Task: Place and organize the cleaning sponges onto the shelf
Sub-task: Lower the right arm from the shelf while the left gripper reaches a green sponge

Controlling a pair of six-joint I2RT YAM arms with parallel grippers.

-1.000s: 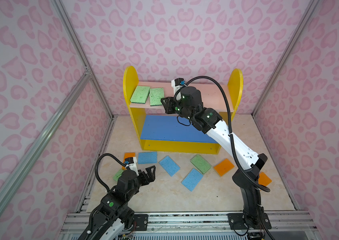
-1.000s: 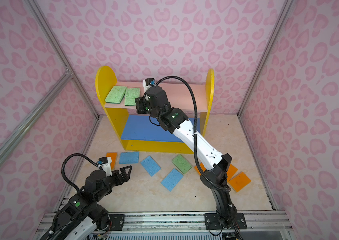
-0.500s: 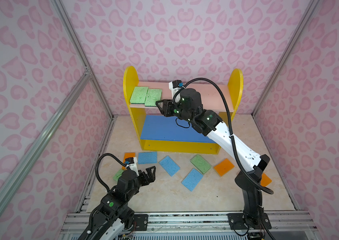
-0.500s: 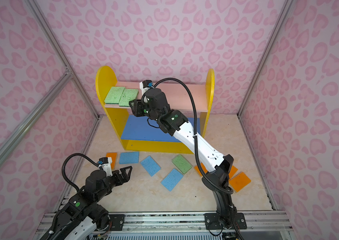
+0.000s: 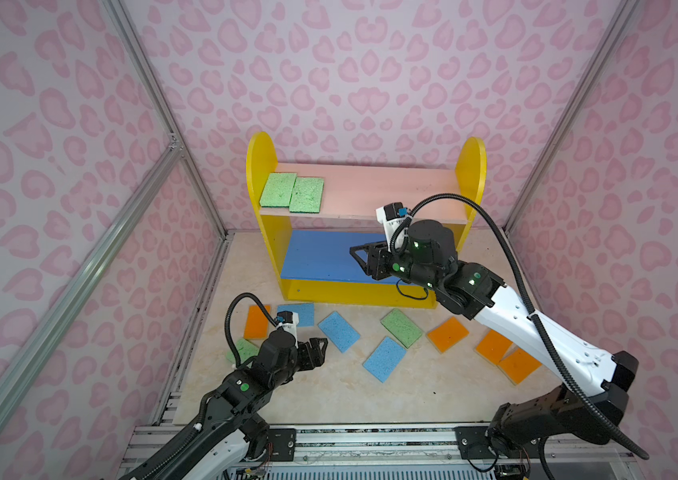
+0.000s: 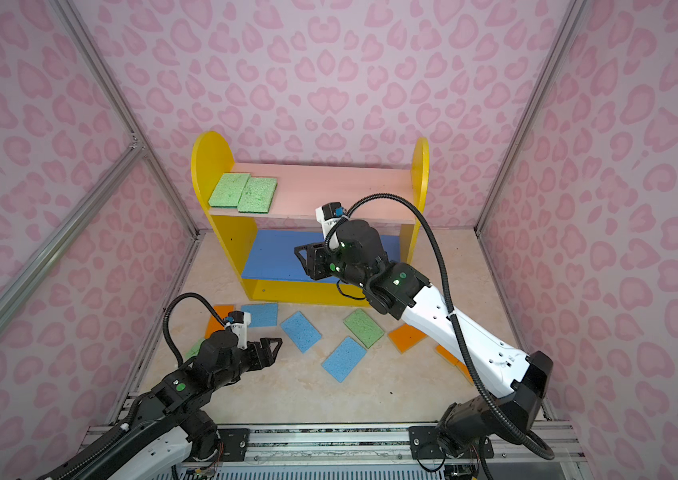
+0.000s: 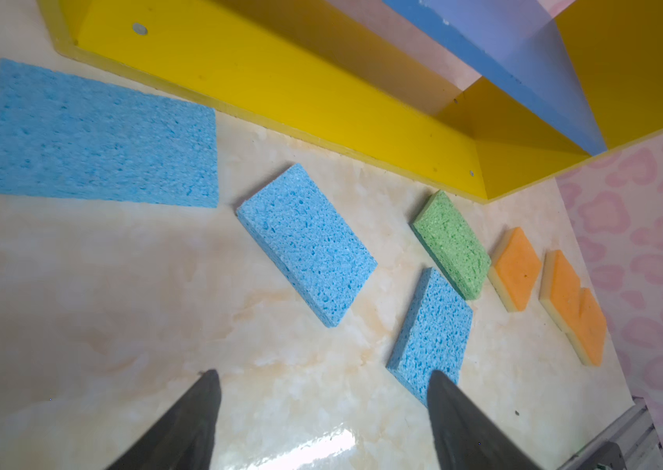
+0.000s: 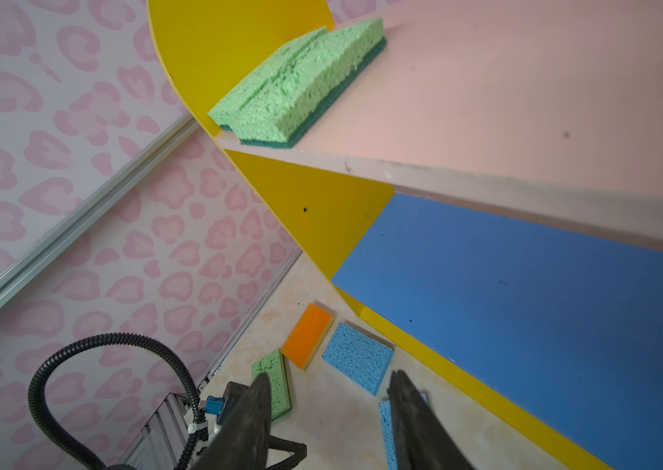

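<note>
The shelf (image 5: 260, 166) stands at the back. Two green sponges (image 5: 278, 190) (image 5: 307, 194) lie side by side at the left end of its pink board (image 8: 525, 101). My right gripper (image 5: 360, 257) (image 8: 330, 376) hovers open and empty in front of the blue board (image 8: 525, 305). On the floor lie three blue sponges (image 7: 98, 134) (image 7: 307, 244) (image 7: 431, 337), a green one (image 7: 452, 244) and orange ones (image 7: 517, 268) (image 7: 574, 305). Low over the floor, my left gripper (image 5: 322, 347) (image 7: 323, 376) is open with nothing in it, just short of the blue sponges.
Another orange sponge (image 5: 257, 322) and a green sponge (image 5: 243, 350) lie by the left wall beside my left arm. Pink patterned walls close in three sides. A metal rail (image 5: 370, 440) runs along the front edge.
My right gripper let go of the second green sponge on the pink board and drew back right and down in front of the blue board. The left arm has hardly moved.
</note>
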